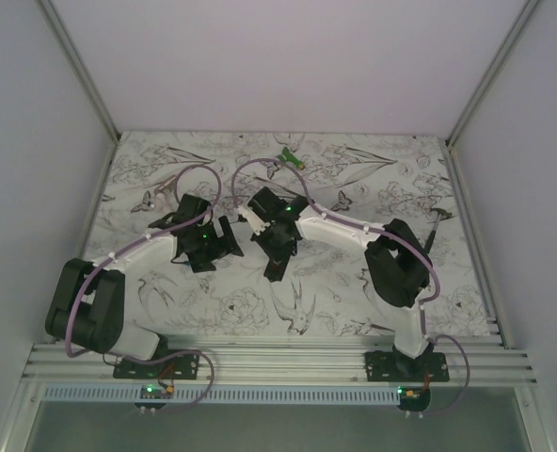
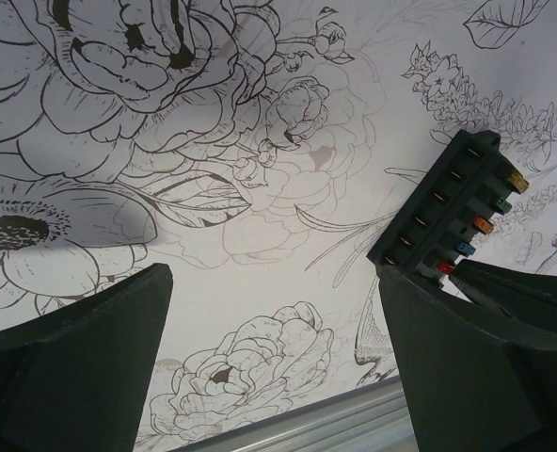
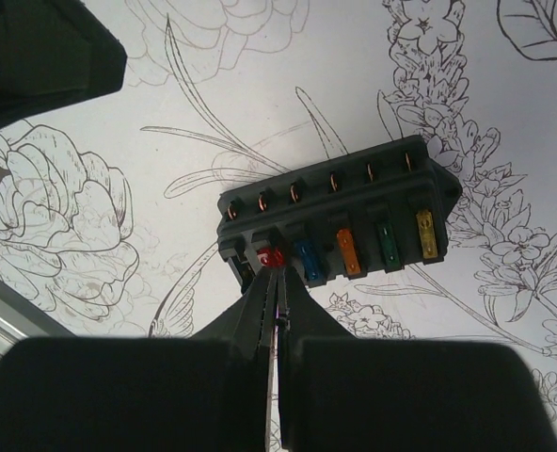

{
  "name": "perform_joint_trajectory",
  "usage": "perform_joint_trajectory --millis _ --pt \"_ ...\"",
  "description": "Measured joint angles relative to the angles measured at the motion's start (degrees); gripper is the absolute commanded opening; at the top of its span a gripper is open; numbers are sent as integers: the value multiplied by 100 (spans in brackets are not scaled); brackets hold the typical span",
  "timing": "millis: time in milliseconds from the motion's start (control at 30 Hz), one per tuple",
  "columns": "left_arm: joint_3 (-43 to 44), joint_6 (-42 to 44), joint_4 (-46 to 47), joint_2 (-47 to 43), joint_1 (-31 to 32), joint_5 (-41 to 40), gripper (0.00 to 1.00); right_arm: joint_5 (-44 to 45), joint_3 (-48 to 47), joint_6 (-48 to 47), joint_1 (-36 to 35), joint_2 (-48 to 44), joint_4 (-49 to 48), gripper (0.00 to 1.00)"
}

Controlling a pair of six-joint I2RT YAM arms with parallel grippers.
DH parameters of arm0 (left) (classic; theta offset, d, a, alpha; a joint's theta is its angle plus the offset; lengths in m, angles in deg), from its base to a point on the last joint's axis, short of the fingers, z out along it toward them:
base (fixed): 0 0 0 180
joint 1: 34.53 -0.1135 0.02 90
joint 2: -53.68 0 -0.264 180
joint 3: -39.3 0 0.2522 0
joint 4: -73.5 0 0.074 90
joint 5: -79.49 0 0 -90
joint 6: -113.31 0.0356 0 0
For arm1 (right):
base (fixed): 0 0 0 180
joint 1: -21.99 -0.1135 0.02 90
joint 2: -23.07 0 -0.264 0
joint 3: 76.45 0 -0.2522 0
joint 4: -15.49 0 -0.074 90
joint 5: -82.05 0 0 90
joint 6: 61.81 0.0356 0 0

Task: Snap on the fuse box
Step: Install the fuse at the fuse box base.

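Note:
The fuse box [image 3: 344, 202] is a black oblong block lying on the flower-print table, with a row of red, blue, orange, green and yellow fuses along its near side. My right gripper [image 3: 277, 273] is shut, and its joined tips press against the red fuse [image 3: 273, 255] at the box's left end. The left wrist view shows the fuse box [image 2: 443, 202] just past my right-hand finger [image 2: 467, 358]. My left gripper [image 2: 274, 273] stands wide open over bare table with nothing between its fingers. From above, the left gripper [image 1: 224, 235] and the right gripper [image 1: 277, 250] sit close together mid-table.
A green-and-yellow gadget [image 1: 291, 157] lies at the far edge of the table. An aluminium rail [image 1: 278, 358] runs along the near edge, behind the arm bases. White walls close in the table left, right and back. Part of the left arm [image 3: 34, 56] shows dark at the top left.

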Motion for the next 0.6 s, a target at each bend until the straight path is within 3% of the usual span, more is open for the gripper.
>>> perform_joint_trajectory --millis 600 --pt "-61 0 28 0 -61 2 96 584 -358 66 -227 323 511 0"
